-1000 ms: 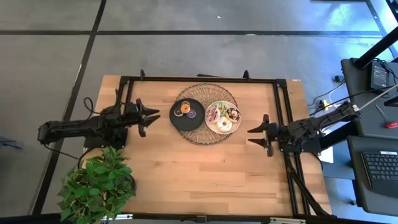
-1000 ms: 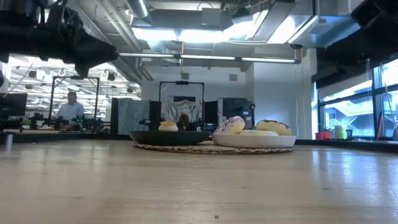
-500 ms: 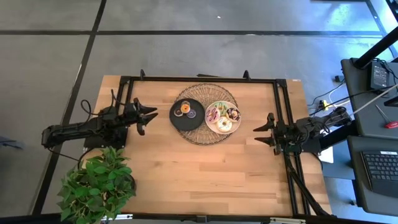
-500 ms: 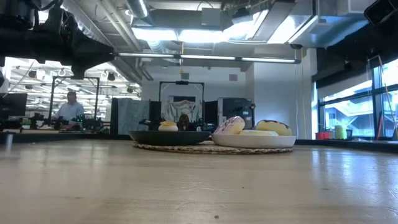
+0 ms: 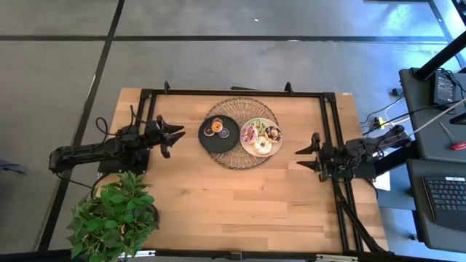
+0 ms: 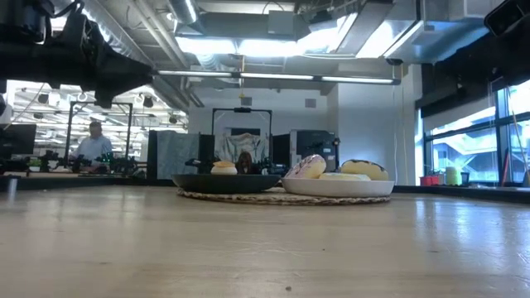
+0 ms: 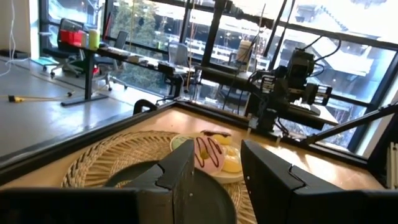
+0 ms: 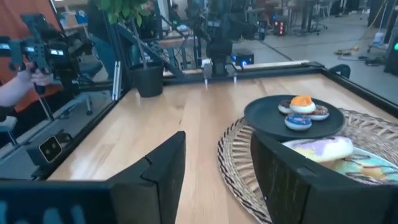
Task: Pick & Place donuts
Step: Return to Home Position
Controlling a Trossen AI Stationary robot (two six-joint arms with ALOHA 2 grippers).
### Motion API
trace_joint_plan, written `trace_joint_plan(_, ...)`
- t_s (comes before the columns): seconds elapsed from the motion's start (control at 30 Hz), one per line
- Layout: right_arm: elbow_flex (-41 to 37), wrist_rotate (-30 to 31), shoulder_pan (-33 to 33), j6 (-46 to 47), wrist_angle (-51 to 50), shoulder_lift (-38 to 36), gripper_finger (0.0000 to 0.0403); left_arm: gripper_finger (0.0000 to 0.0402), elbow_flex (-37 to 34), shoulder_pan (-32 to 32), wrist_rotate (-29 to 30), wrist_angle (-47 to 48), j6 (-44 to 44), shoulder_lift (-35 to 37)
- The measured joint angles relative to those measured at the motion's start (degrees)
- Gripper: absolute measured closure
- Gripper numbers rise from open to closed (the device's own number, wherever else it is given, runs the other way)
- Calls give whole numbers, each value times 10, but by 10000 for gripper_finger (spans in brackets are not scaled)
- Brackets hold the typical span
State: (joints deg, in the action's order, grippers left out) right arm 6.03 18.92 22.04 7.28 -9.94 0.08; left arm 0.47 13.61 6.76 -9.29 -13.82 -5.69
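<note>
A black plate (image 5: 218,134) carries four mini donuts: one orange (image 5: 217,126), one purple (image 5: 225,133) and two brown (image 5: 210,132). Beside it, a white plate (image 5: 261,137) holds the larger donuts, among them the pink-striped one (image 7: 208,153), a chocolate one (image 7: 216,134) and a cream one (image 7: 231,163). Both plates rest on a round woven mat (image 5: 241,109). My left gripper (image 5: 173,140) hovers open to the left of the black plate. My right gripper (image 5: 300,158) hovers open to the right of the white plate. Neither holds anything.
A potted plant (image 5: 114,215) stands at the table's near left corner. A black metal frame (image 5: 233,92) borders the work area. Bare wood (image 5: 240,204) lies between the mat and the near edge. In the right wrist view a person's hand (image 8: 17,81) holds a device beyond the table.
Both arms have drawn back a little from the plates: the left gripper toward the table's left edge, the right gripper toward the right edge. The plates and donuts have stayed where they were.
</note>
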Motion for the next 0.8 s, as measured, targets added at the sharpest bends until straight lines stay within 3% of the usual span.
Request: trace_joint_plan(0.8,-56,-6,0,-29,141,5,221,274,0,0,9,18,56,-1)
